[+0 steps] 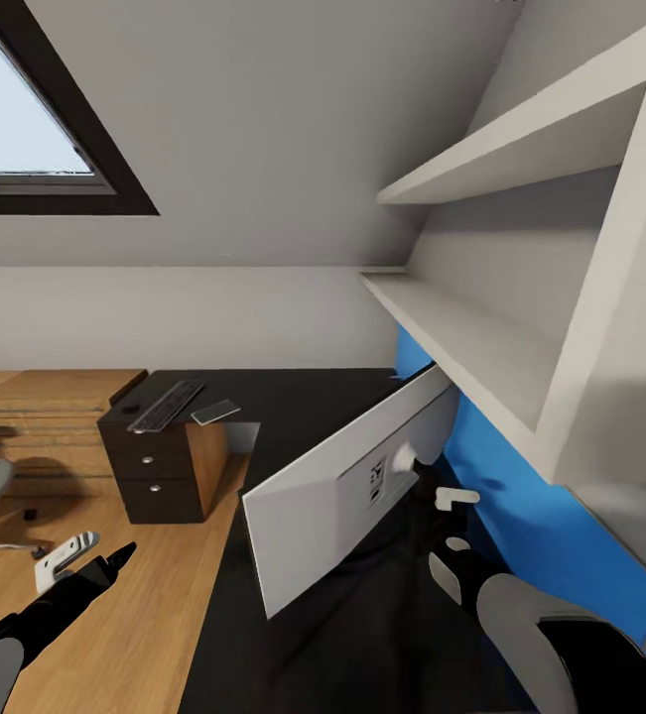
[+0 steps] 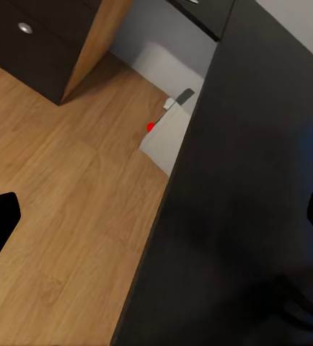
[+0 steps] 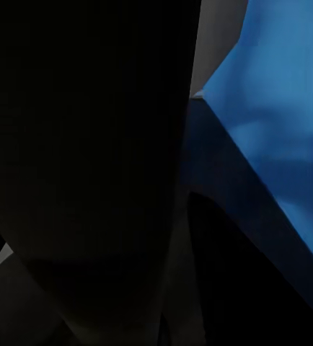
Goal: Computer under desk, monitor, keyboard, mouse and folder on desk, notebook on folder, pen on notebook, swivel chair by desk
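Here the monitor (image 1: 347,486) stands tilted on the black worktop (image 1: 263,595), the left gripper (image 1: 84,560) is spread apart, and the right gripper's (image 1: 452,516) state I cannot tell.

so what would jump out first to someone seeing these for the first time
The monitor grabs the eye first: its white back faces the camera, tilted steeply over the glossy black desk, with the right gripper close beside its stand. Behind it a bright blue wall panel runs under white shelves. Further back, the keyboard lies on the desk's far end above black drawers.
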